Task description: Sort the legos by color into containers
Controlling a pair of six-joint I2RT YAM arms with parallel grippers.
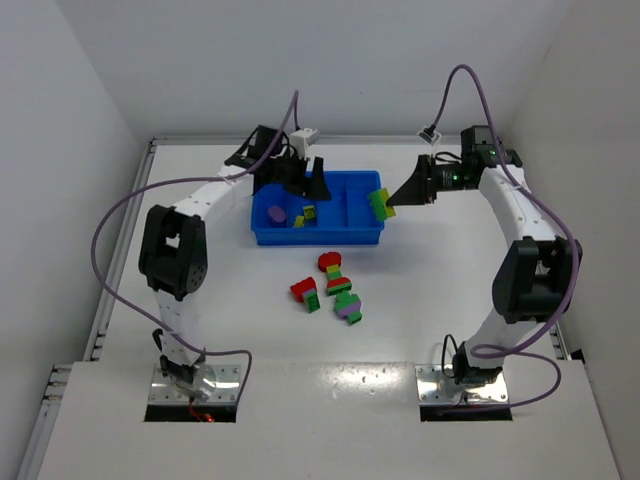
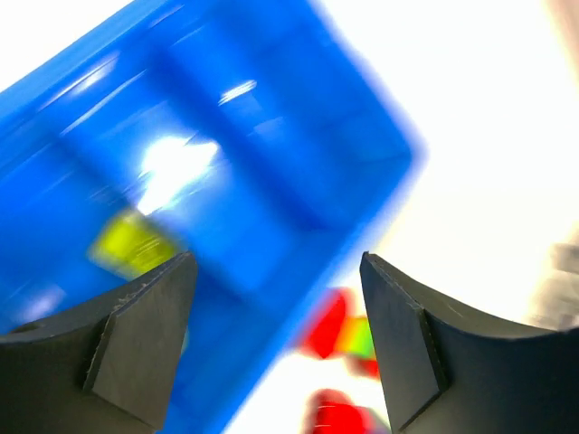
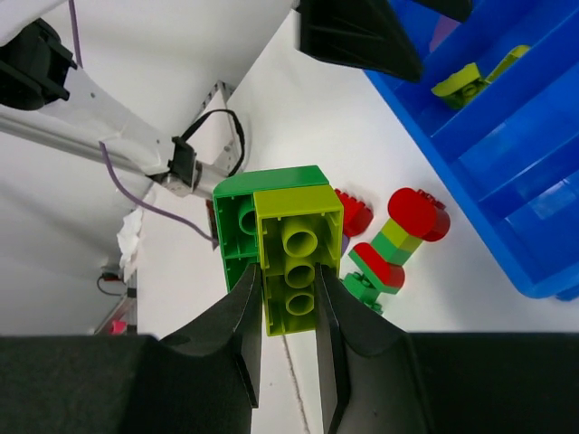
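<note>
**A:** Legos (image 1: 330,285): mixed stacks lie on the table (image 1: 430,290) just in front of the tray (image 1: 320,237). A purple brick (image 1: 275,212) and a yellow-green brick (image 1: 308,213) sit in the same compartment.

**B:** Which step?

**A:** Sorting, partway, I'd judge. The right gripper (image 3: 288,289) is clamped on a green and yellow-green pair (image 3: 298,226) at the tray's right end. The pair looks joined, so it likely needs pulling apart first.

**B:** Left gripper (image 2: 276,267)?

**A:** Jaws well apart, holding nothing, above the tray.
</note>
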